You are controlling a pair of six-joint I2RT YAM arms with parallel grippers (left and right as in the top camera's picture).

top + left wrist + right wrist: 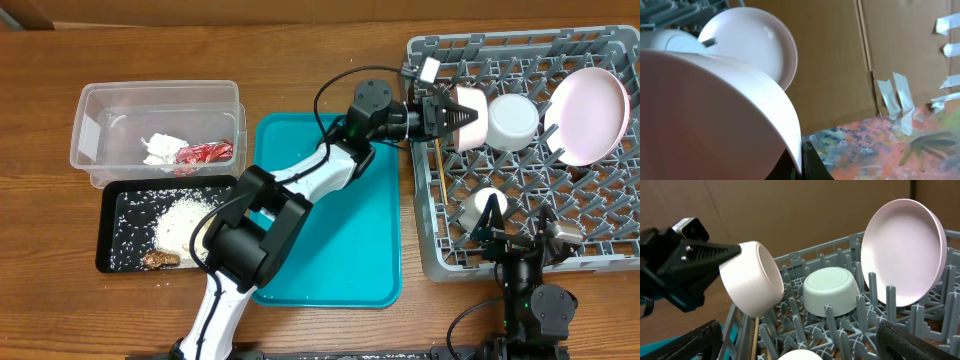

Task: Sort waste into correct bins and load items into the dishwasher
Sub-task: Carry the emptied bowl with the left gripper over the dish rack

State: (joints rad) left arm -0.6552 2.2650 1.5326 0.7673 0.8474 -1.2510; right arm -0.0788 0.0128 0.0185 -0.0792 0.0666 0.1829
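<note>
Now, my left gripper is clamped on the rim of bowl 1, tilted over the left edge of the rack just beside bowl 2; best to tip it mouth-down between pegs, clear of the chopstick, then release slowly.

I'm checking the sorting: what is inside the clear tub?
A crumpled white tissue and a red wrapper lie side by side in the clear tub. Whatever might sit beneath them is covered.
</note>
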